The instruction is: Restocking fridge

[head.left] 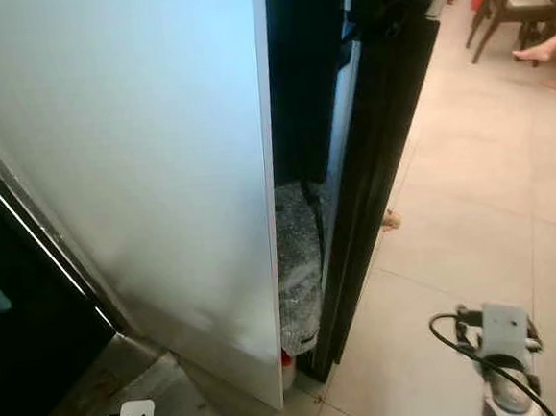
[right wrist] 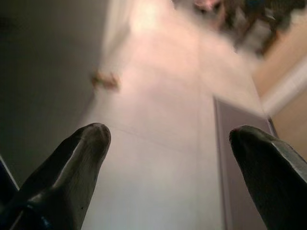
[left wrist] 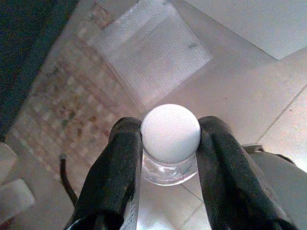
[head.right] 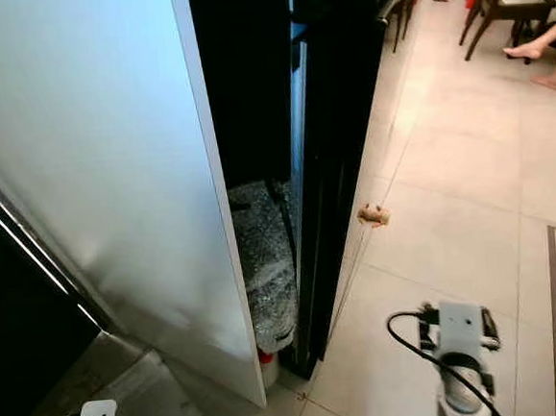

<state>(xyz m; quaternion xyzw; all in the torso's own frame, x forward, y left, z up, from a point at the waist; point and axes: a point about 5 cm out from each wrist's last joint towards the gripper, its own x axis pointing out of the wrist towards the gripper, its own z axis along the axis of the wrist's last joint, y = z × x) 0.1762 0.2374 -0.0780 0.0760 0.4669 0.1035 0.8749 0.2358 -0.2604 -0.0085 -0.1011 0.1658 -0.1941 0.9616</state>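
Tiled floor (left wrist: 288, 86); clear, white-capped bottle (left wrist: 170, 143)

White fridge door (head.right: 103, 183) ajar, bubble-wrapped bundle (head.right: 263, 267) behind, perhaps a bottle, tiled floor (head.right: 452, 214)

My left arm hung low, and its gripper (left wrist: 170, 158) was clamped on a bottle (left wrist: 169, 167) just under the white cap (left wrist: 171, 133), one black finger (left wrist: 117, 177) on each side. My right arm was low too, wrist (head.left: 505, 339) pointing mostly forward, with the right gripper (right wrist: 168, 143) spread wide apart.
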